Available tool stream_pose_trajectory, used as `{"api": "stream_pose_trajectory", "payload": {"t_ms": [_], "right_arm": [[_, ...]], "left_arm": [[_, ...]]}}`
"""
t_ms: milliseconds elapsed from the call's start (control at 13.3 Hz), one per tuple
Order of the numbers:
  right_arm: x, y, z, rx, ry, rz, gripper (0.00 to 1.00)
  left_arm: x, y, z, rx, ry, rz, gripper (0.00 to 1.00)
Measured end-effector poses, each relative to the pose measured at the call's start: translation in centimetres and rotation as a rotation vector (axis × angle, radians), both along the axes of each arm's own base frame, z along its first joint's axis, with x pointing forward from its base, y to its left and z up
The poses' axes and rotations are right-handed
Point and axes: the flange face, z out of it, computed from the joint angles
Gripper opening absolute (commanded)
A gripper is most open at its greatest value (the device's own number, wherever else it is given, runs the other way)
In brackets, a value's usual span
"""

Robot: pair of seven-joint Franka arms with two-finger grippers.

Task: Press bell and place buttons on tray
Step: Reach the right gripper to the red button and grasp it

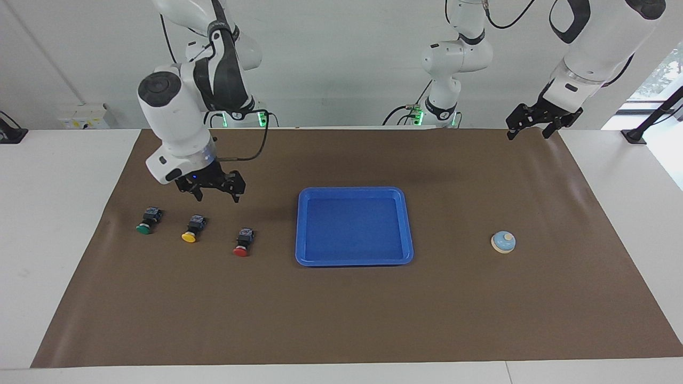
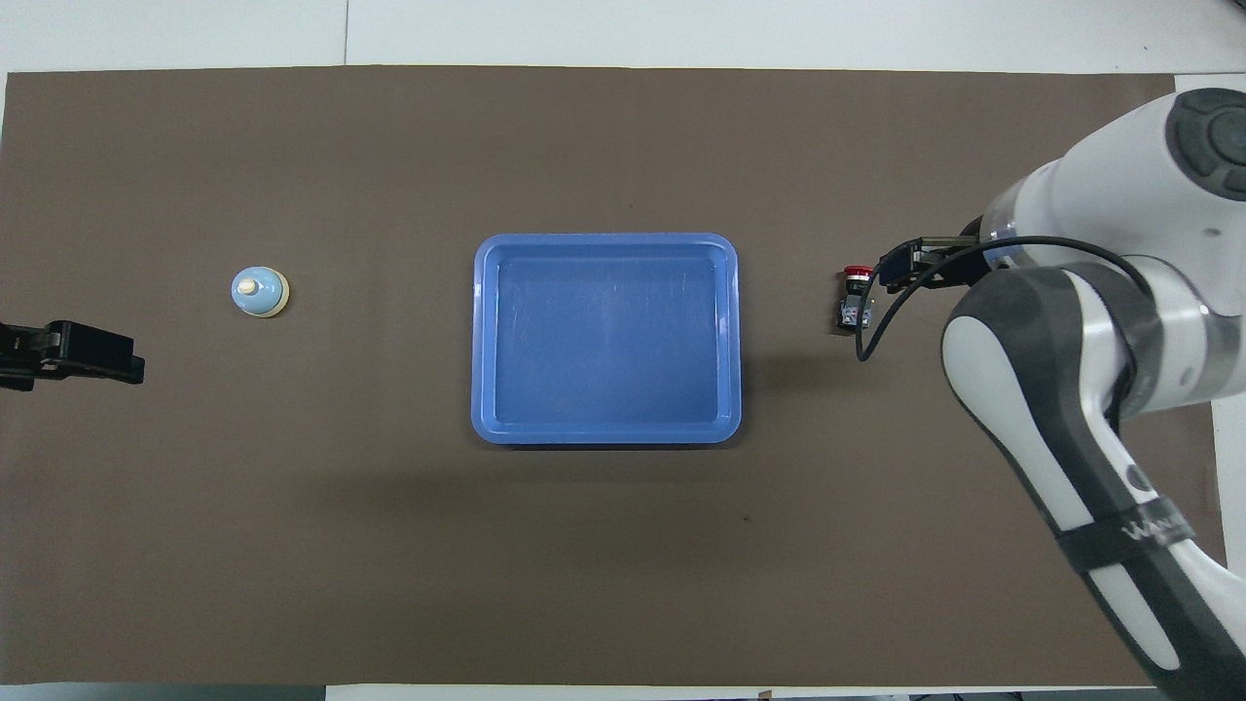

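The blue tray (image 1: 354, 226) lay bare on the table (image 1: 341, 320). The right gripper (image 1: 216, 191) hung, jaws apart, above the mat just short of the yellow button (image 1: 192, 229) and red button (image 1: 243, 242); the green button (image 1: 148, 220) sat alongside. The left gripper (image 1: 536, 124) waited, jaws apart, well clear of the bell (image 1: 503, 241).

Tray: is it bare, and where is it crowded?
The tray holds nothing. Bare mat lies between it and the bell. It is crowded toward the right arm's end: the red button, yellow button and green button, under the right gripper.
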Motion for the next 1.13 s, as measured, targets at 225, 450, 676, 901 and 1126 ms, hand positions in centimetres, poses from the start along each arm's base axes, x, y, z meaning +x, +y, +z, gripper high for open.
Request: {"api": "stream_pose_trajectory", "payload": {"t_ms": [225, 450, 676, 901, 1126], "right_arm": [[-0.1, 1.3, -5.2, 0.008, -0.029, -0.003, 1.0], [0.3, 1.3, -8.2, 0.011, -0.035, -0.004, 1.0], [1.0, 1.4, -11.5, 0.013, -0.032, -0.018, 1.0], [1.4, 1.9, -13.8, 0.017, -0.038, -0.018, 1.0], [1.4, 2.0, -14.7, 0.016, -0.031, -0.021, 0.91]], "left_arm": [[0.0, 0.0, 0.0, 0.0, 0.0, 0.0, 1.0], [0.0, 0.0, 0.0, 0.0, 0.0, 0.0, 1.0], [0.0, 0.0, 0.0, 0.0, 0.0, 0.0, 1.0], [0.0, 0.0, 0.0, 0.0, 0.0, 0.0, 1.0], [0.0, 0.0, 0.0, 0.0, 0.0, 0.0, 1.0]]}}
